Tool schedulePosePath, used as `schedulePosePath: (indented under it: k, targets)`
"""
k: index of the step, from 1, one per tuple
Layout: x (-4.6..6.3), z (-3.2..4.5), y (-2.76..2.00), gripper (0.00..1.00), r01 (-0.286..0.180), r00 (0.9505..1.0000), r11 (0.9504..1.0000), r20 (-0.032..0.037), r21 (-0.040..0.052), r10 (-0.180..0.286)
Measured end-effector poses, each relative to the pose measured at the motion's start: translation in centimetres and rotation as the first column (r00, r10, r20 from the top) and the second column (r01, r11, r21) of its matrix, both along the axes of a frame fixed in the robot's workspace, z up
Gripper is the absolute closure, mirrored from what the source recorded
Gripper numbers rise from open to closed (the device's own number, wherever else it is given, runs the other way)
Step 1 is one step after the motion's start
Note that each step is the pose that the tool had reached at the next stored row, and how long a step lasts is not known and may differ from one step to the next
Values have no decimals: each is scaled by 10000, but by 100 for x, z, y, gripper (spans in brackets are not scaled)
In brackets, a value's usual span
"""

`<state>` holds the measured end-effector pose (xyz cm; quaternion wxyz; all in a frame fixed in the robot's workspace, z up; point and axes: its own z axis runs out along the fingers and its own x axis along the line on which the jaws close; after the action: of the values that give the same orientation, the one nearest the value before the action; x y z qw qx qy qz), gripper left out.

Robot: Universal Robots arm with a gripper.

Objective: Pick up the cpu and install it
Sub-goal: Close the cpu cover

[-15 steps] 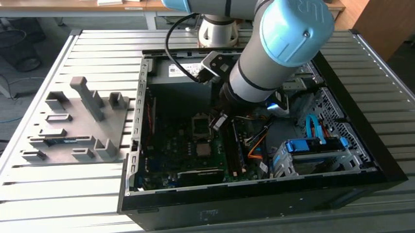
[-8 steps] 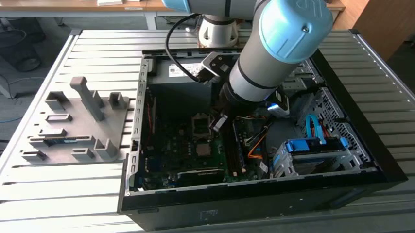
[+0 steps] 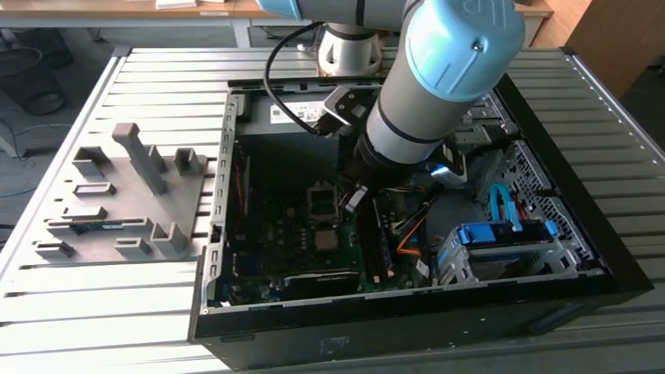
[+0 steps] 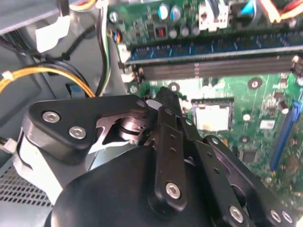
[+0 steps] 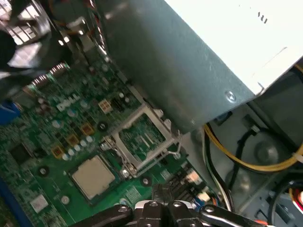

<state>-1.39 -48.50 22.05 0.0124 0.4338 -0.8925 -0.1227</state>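
I'm seeing the cpu (image 5: pixel 93 176), a small flat square chip w/ a pale silver-grey metal top, lying flat on the green motherboard (image 5: pixel 52 137) inside the open black pc case (image 3: pixel 416 331). It's not in any grasp. Just beside it a thin silver metal retaining frame (image 5: pixel 142 137) is tilting up, open. The black gripper (image 5: pixel 164 207) is hanging over the board near the cpu, apart from it. It's fully shut. In the first wrist view a big grey metal power-supply box (image 5: pixel 189 71) is looming close by, w/ yellow cables (image 5: pixel 246 163) curving next to it. In the second wrist view long blue memory sticks (image 4: pixel 208 49) are sitting in their slots. In the exterior view the pale blue & grey arm (image 3: pixel 447 70) is reaching down into the case. On the exterior view's left a grey fixture plate (image 3: pixel 135 226) w/ plastic blocks is sitting on the slatted metal table (image 3: pixel 156 78)
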Motion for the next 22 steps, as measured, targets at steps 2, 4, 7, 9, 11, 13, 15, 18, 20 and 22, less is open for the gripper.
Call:
schedulePosePath:
  k: [2,4,7,9,11,13,15,18,20,22]
  targets:
    - [0,-2,0,90,0,9999,10000,140,1,0]
    - [1,-2,0,90,-1,9999,10000,152,2,1]
    - [-2,-2,0,90,0,9999,10000,161,1,0]
    - [-34,-1,0,90,2,9998,10000,177,-5,-2]
    - [-93,-5,7,90,2,9998,10000,205,-15,-1]
    - [-101,-25,35,90,3,9998,10000,207,-13,-3]
    - [-100,-55,71,90,3,9998,10000,207,13,-3]
    - [-101,-92,128,90,7,9998,10000,207,55,-8]
    - [-101,-101,199,90,7,9998,10000,207,56,-8]
    - [-100,-103,289,90,7,9998,10000,207,55,-8]
